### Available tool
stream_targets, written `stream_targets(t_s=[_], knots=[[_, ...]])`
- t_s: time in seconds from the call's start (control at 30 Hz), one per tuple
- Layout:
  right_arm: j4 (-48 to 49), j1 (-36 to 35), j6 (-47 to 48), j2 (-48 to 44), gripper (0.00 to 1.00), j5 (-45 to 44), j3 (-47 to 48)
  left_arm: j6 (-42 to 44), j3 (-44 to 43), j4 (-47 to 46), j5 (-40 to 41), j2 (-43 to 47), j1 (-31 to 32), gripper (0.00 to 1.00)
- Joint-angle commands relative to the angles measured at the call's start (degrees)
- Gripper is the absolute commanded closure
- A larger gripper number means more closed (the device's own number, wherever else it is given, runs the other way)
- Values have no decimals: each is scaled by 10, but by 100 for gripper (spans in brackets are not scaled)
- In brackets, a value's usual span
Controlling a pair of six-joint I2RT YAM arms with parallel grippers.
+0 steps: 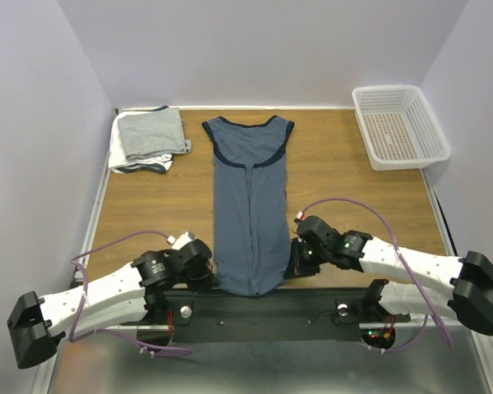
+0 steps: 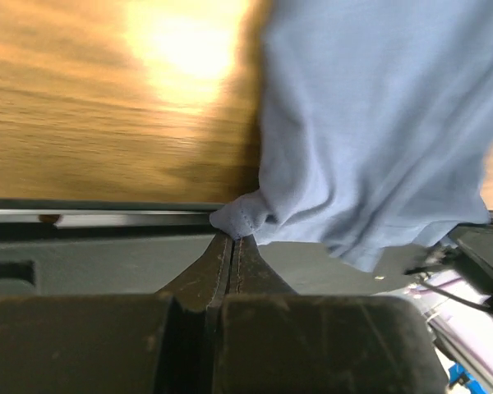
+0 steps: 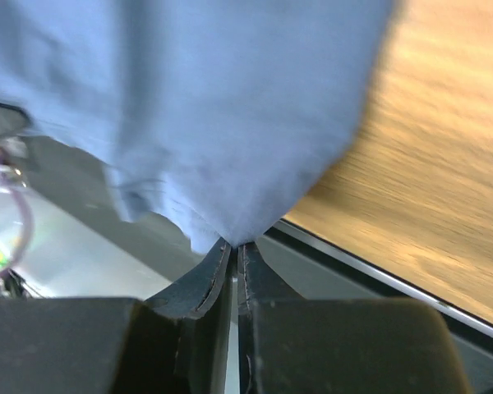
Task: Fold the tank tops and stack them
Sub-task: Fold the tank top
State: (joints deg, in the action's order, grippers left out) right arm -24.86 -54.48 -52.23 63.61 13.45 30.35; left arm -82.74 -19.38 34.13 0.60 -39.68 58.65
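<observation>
A slate-blue tank top [image 1: 250,205] with navy trim lies lengthwise down the middle of the wooden table, folded narrow, neck at the far end and hem at the near edge. My left gripper [image 1: 210,271] is shut on the hem's left corner; in the left wrist view the black fingers pinch a fold of the blue cloth [image 2: 240,220], with the left gripper [image 2: 232,238] at the table's metal edge. My right gripper [image 1: 292,264] is shut on the hem's right corner, where the blue cloth [image 3: 230,123] comes to a point between the tips of the right gripper [image 3: 235,245].
A folded pile of grey and white tank tops [image 1: 148,139] sits at the far left of the table. A white perforated basket [image 1: 398,125] stands at the far right. The metal table rail [image 2: 107,217] runs along the near edge under both grippers.
</observation>
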Motion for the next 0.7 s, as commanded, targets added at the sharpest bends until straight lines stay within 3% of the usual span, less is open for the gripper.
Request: stream_targets(t_s=[0.0, 0.2, 0.5, 0.67], knots=[[-9, -5, 14, -22, 92, -45, 67, 48, -82, 23, 87, 0, -6, 100], [-28, -5, 18, 10, 95, -122, 134, 145, -151, -3, 107, -51, -76, 100], [-34, 35, 66, 108, 96, -220, 236, 309, -194, -130, 43, -142, -250, 100], [-33, 68, 95, 148, 96, -268, 297, 349, -241, -187, 25, -207, -280, 100]])
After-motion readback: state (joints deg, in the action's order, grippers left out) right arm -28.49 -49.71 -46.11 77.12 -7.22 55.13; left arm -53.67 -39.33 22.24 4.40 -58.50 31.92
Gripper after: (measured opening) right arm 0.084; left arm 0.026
